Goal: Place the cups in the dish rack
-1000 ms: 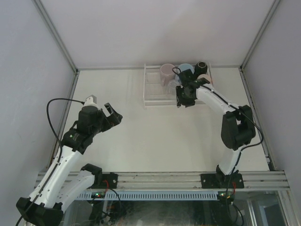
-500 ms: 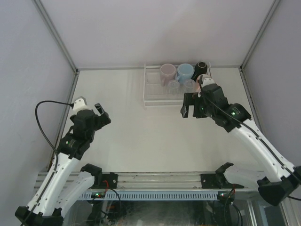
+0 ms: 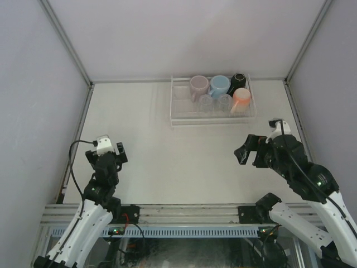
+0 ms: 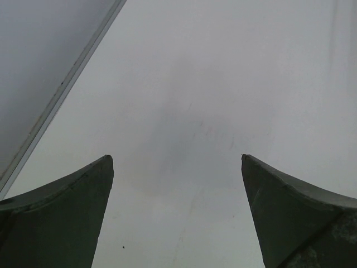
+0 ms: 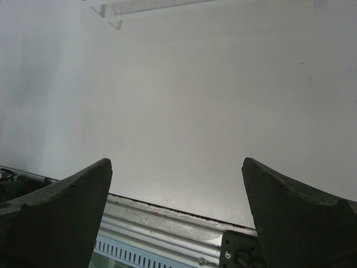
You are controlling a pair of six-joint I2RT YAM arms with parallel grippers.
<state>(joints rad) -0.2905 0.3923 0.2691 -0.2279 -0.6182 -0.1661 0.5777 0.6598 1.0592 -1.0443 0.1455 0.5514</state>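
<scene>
The clear dish rack [image 3: 179, 119] stands at the table's far middle. It holds a mauve mug [image 3: 198, 85], a light blue mug [image 3: 219, 85], a black mug [image 3: 239, 81], a peach-pink mug [image 3: 241, 99] and two clear tumblers [image 3: 206, 103] [image 3: 223, 101]. My right gripper [image 3: 250, 153] hangs open and empty over the near right of the table, well short of the rack. In its wrist view the right gripper [image 5: 176, 163] frames mostly bare table. The left gripper [image 3: 106, 152] is open and empty near the left base. Its wrist view shows the left gripper [image 4: 177, 162] over bare table.
An aluminium rail [image 3: 189, 212] runs along the table's near edge and shows as the rail [image 5: 167, 215] in the right wrist view. The rack's near edge [image 5: 156, 6] sits at the top of that view. Grey walls enclose the table on three sides.
The right gripper opened at the rack and drew back toward the near right, uncovering the peach-pink mug in the rack. The left arm folded back toward its base.
</scene>
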